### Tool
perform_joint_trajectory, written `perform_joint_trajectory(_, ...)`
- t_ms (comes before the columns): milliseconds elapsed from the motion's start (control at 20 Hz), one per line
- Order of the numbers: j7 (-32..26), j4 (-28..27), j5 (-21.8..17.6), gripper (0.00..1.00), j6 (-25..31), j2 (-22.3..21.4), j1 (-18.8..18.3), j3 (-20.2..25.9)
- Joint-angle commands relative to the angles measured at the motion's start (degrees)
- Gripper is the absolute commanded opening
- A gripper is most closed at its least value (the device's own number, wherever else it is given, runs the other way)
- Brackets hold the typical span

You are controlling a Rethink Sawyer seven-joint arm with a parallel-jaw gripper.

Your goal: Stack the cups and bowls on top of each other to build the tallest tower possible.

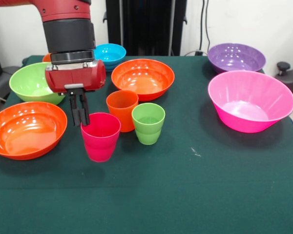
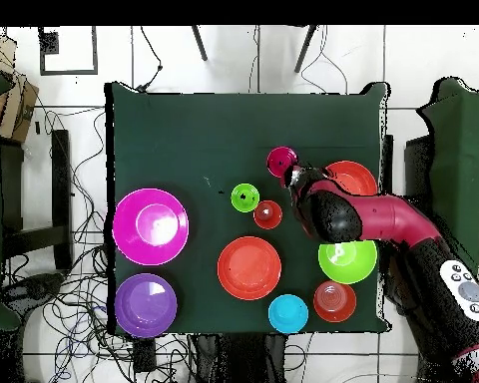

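Two cups stand close together mid-table: the orange cup [image 1: 122, 109] [image 2: 268, 213] and the light green cup [image 1: 148, 123] [image 2: 245, 196]. Both are upright and apart. My gripper [image 1: 79, 116] [image 2: 292, 179] holds the magenta-red cup by its left rim just above the table, its fingers close together. Around the cups sit single bowls: a wide orange bowl [image 1: 27, 129] [image 2: 353, 177], a green bowl [image 1: 31, 83] [image 2: 347, 261], another wide orange bowl [image 1: 142, 78] [image 2: 248, 267], a small blue bowl [image 1: 110, 53] [image 2: 287, 312], a purple bowl [image 1: 236, 57] [image 2: 145, 304] and a large pink bowl [image 1: 250, 100] [image 2: 151, 226].
A small orange bowl [image 2: 334, 300] sits by the blue one, mostly hidden behind my arm in the front view. The dark green tablecloth [image 1: 185, 195] covers the table. Cables and chair legs lie around the table in the overhead view.
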Motion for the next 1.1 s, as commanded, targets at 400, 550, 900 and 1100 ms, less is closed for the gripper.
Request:
perform_joint_trajectory(400, 4.7, 0.9, 0.7, 0.00, -3.3, 5.7, 2.0, -2.1)
perform_joint_trajectory(550, 4.8, 1.1, 0.6, 0.00, -3.6, 6.0, 1.9, -2.2)
perform_joint_trajectory(900, 5.0, 1.6, 0.7, 0.00, -3.6, 5.6, 1.8, -2.1)
perform_joint_trajectory(1100, 5.0, 1.8, 0.7, 0.00, -3.6, 5.5, 1.7, -2.2)
